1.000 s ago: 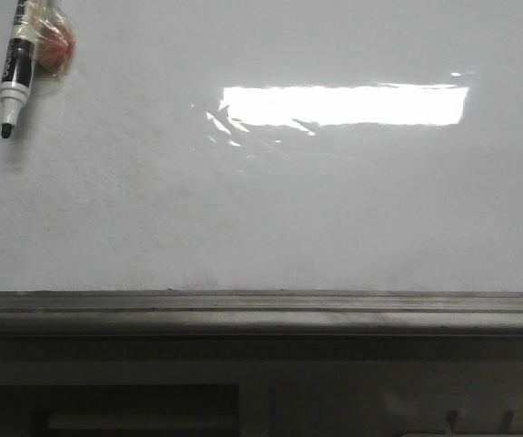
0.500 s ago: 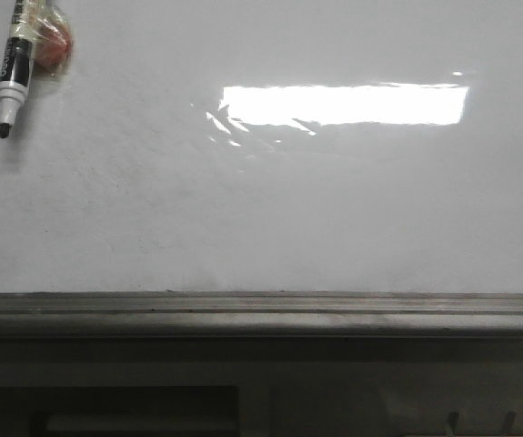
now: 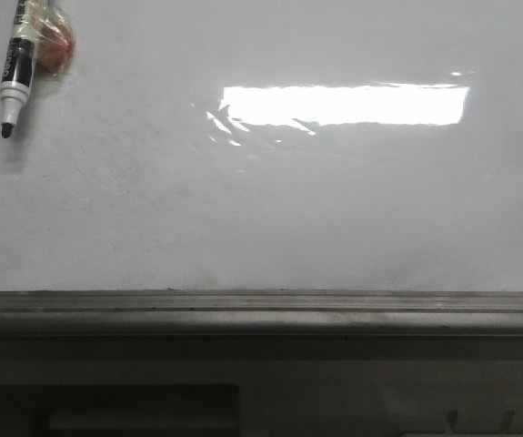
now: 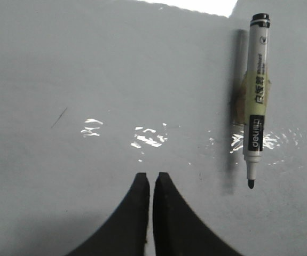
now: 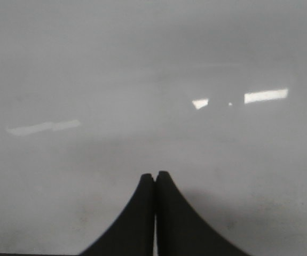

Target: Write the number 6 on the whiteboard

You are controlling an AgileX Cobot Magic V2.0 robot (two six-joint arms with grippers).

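The whiteboard (image 3: 261,209) fills the front view, glossy white with faint smudges. No number 6 shows on it in any view. A black-and-white marker (image 3: 15,68) with its cap off hangs at the board's top left, tip down, wrapped in yellowish tape. In the left wrist view the marker (image 4: 256,101) stands to one side of my left gripper (image 4: 152,176), which is shut on nothing, its tips a hair apart, and does not touch the marker. My right gripper (image 5: 155,175) is shut and empty over bare board (image 5: 142,80). Neither gripper shows in the front view.
A dark grey ledge (image 3: 261,314) runs along the board's near edge. A bright rectangular glare (image 3: 343,105) lies on the board's upper middle. An orange-red thing (image 3: 56,50) sits behind the marker. A short faint dark scratch (image 4: 58,117) marks the board.
The marker wobbled a few pixels left and back; it now sits almost where it was one second ago. Nothing new is drawn on the board.
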